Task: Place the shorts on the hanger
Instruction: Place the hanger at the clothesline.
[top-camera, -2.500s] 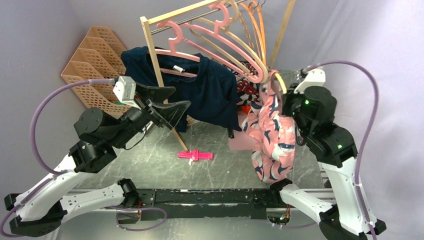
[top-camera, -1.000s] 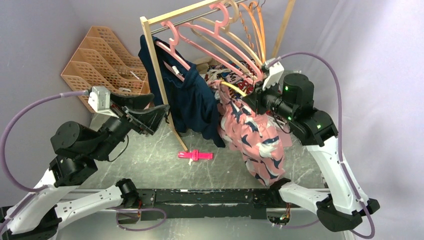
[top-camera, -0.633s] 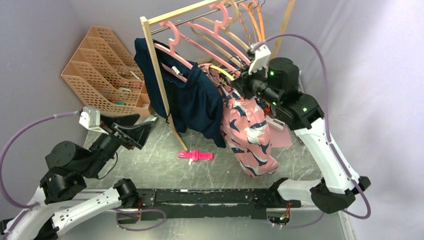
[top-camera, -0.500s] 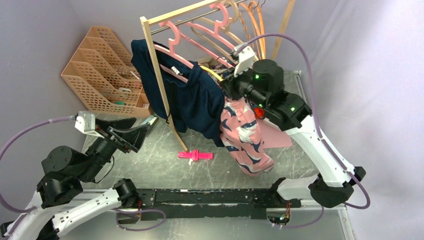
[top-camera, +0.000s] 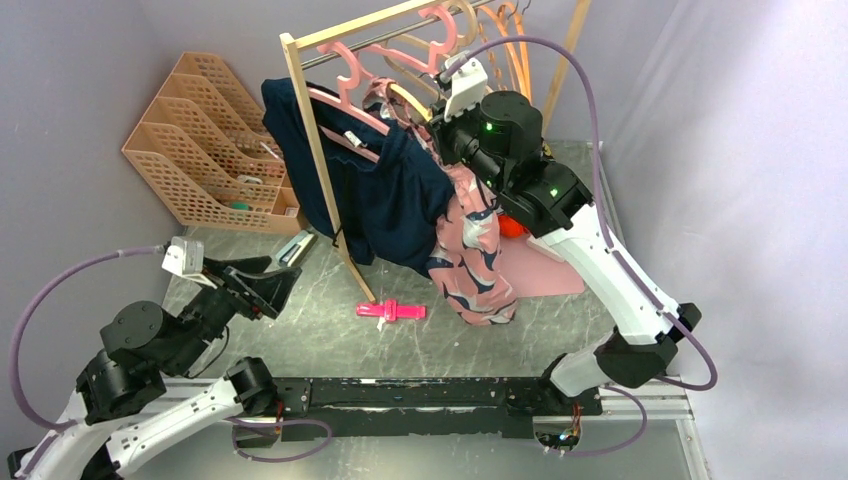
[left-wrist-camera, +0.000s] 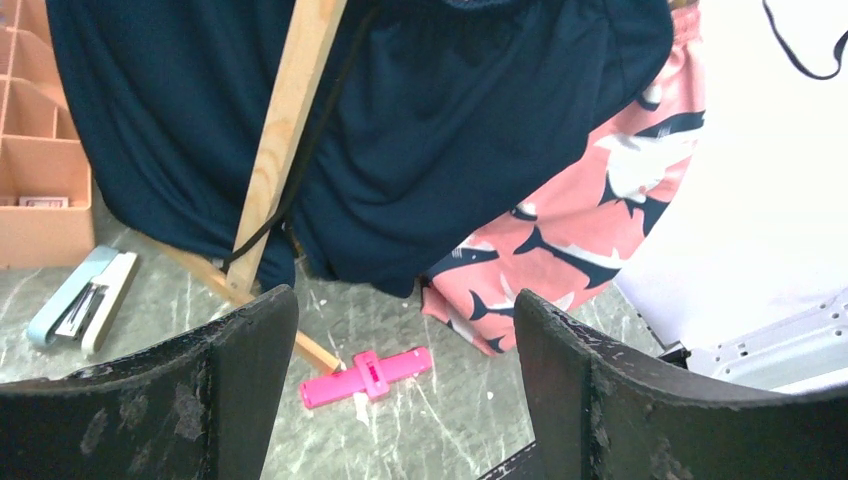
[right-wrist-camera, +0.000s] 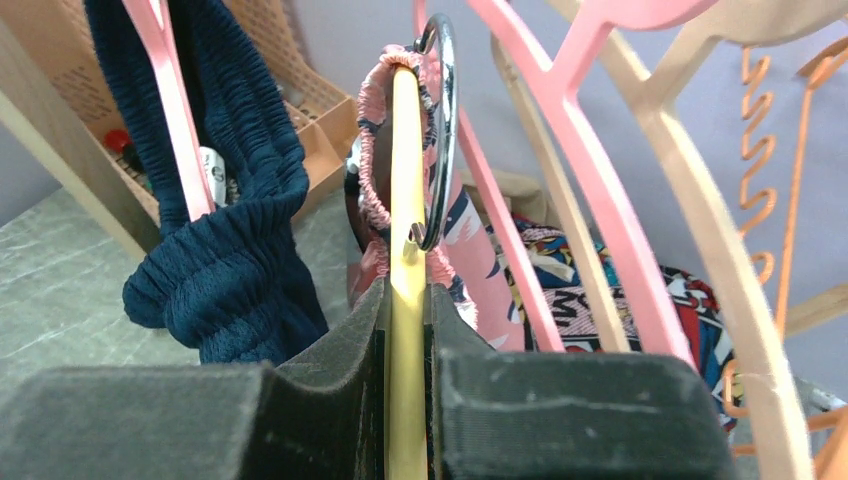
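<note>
The grey desk (top-camera: 330, 335) carries one wooden rack (top-camera: 312, 130), which stands from the middle toward the far edge. One peach basket organizer (top-camera: 195, 130) sits in the far left corner. Its lower compartments hold a few small things, too small to name.

On the rack I count two pink hangers, and several beige and orange ones that I cannot count exactly. One pink hanger (top-camera: 345, 100) carries one navy garment (top-camera: 400, 210).

The one pair of shorts (top-camera: 475, 270) hangs just right of the navy garment and touches it. Its elastic waistband is gathered around the top of the one yellow hanger (right-wrist-camera: 406, 200), below the silver hook (right-wrist-camera: 443, 130). Whether the hook is over the rail, I cannot tell.

The right end effector (right-wrist-camera: 406, 300) is clamped on the yellow hanger. The left end effector (left-wrist-camera: 405, 310) is spread wide and holds nothing, high above the desk toward the left.

Open desk surface lies along the near edge. There lie one pink clip (top-camera: 390, 311) and one pale blue stapler (top-camera: 295, 250), well apart. A flat pink cloth (top-camera: 545, 270) lies toward the right edge.
</note>
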